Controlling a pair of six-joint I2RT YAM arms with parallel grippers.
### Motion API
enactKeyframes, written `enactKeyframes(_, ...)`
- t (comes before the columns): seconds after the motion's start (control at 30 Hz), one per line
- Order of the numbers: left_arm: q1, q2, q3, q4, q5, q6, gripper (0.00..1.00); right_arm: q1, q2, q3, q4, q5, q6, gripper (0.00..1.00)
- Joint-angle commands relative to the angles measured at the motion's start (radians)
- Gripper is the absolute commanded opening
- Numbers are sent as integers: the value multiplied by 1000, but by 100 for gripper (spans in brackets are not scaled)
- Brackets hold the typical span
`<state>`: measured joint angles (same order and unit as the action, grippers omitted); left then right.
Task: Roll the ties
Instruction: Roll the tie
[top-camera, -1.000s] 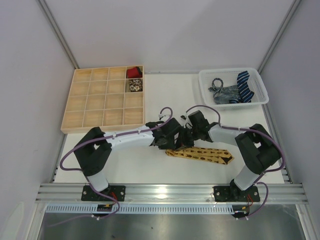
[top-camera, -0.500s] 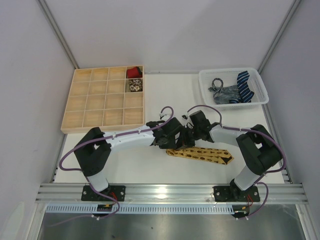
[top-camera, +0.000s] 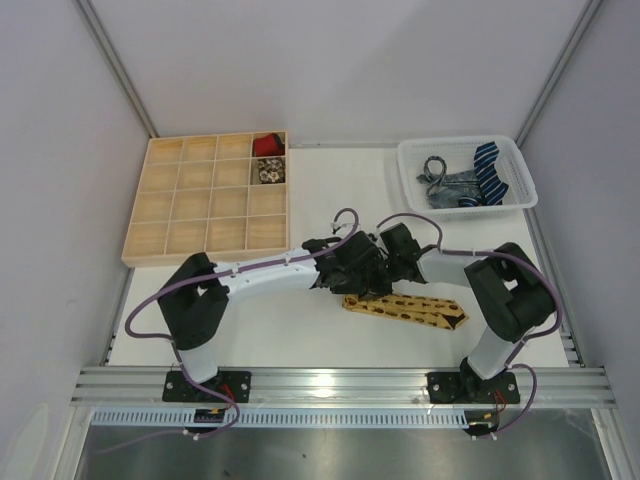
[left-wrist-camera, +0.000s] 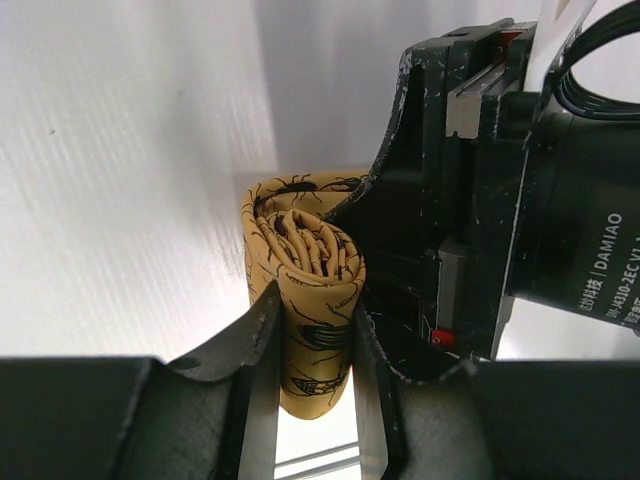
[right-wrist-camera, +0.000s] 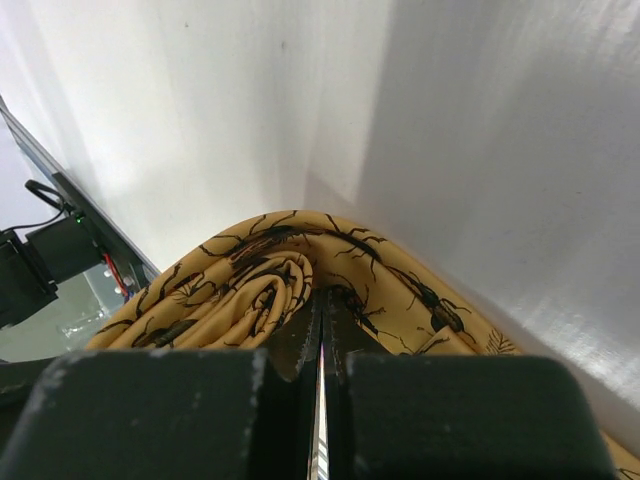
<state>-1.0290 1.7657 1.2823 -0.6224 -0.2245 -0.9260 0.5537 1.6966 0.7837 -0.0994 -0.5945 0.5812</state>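
While the left hand (left-wrist-camera: 312, 325) pinches the part-rolled mustard-yellow spotted fabric necktie (left-wrist-camera: 300, 250) and the right hand (right-wrist-camera: 320, 325) sits pressed together against it, it could unravel — should either grip slacken.

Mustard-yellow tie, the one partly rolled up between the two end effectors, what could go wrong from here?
1. The left end effector clamps the rolled part of the mustard-yellow fabric tie only from the sides. The coil looks loose and could spring open if that grip slackens.
2. The right end effector, shut, is tucked into the coil's folds. Pulling it out may drag inner layers along.
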Motion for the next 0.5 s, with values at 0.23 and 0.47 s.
enactKeyframes(0.23,-22,40,61,66,17,-13,0,-37,-15,37,17,-45,-37,0)
enactKeyframes(0.47,-22,15,57,7,-59,-7,0,-95,-89,26,-95,-10,-96,0)
